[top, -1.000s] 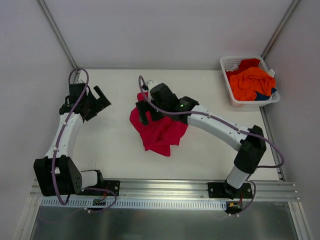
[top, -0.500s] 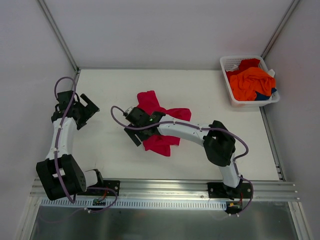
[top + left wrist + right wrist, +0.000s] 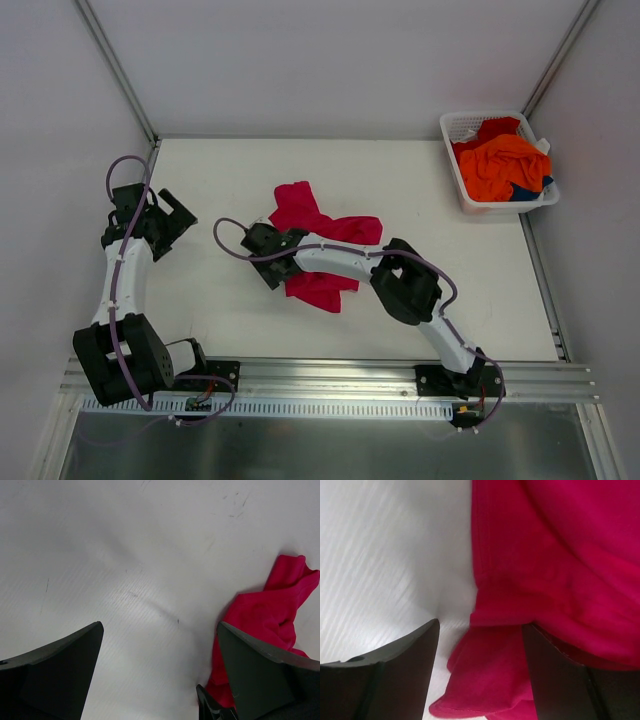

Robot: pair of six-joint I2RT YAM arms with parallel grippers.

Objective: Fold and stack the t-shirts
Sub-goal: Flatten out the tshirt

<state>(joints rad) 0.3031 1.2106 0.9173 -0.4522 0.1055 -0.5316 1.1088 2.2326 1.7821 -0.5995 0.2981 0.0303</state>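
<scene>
Straddling the left edge of the crumpled magenta t-shirt (image 3: 322,250) mid-surface, the right gripper (image 3: 479,655) has jaws parted, gripping nothing; closing could pinch several layers. Left gripper (image 3: 159,675), left of the shirt, hangs wide open.

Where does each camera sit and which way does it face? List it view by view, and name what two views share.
Top external: above and behind the bases, looking down on the table, both arms, basket.
Left wrist: on the left arm, facing the table; open left gripper, pink shirt at right.
Right wrist: low over the pink shirt's edge; right gripper straddles it.
Shared: all three show the pink shirt.
</scene>
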